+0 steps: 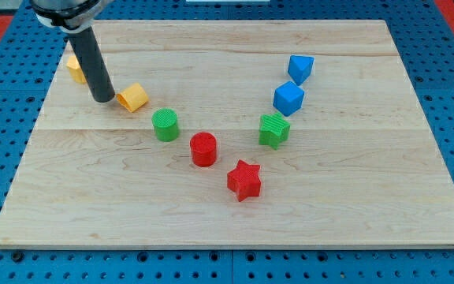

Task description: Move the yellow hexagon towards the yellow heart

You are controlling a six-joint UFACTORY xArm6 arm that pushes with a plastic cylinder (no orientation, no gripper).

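A yellow block (133, 97), which looks like the hexagon, lies at the upper left of the wooden board (235, 221). A second yellow block (74, 68), probably the heart, lies further up and left, partly hidden behind my rod. My tip (103, 102) rests on the board between the two. It is just left of the hexagon-like block, touching or nearly touching its left side, and below and right of the other yellow block.
A green cylinder (165, 125), a red cylinder (203, 149) and a red star (244, 180) run in a line down to the right. A green star (274, 129), a blue cube (288, 99) and another blue block (300, 68) rise to the right.
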